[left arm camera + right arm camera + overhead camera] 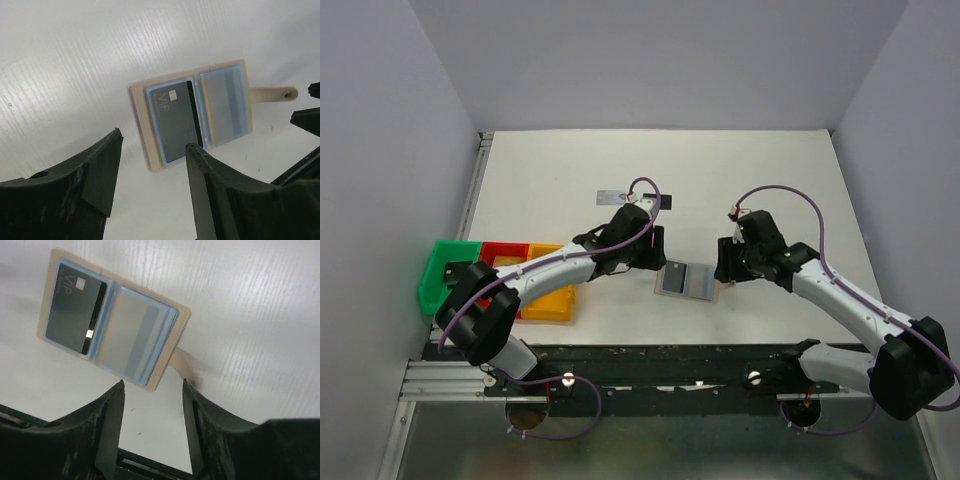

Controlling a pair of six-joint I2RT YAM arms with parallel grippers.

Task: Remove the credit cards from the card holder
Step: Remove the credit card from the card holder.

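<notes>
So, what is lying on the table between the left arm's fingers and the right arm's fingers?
The open card holder, lying flat on the table, a dark card in one panel. The top external view shows this.

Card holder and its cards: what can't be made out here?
- Card holder, wrist views: frosted sleeve blurs the second pocket's card; stacked cards beneath can't be counted.
- Top view: loose black card and silver-grey card too small to read.
- Top view: left arm covers parts of the red bin and yellow bin.
</notes>
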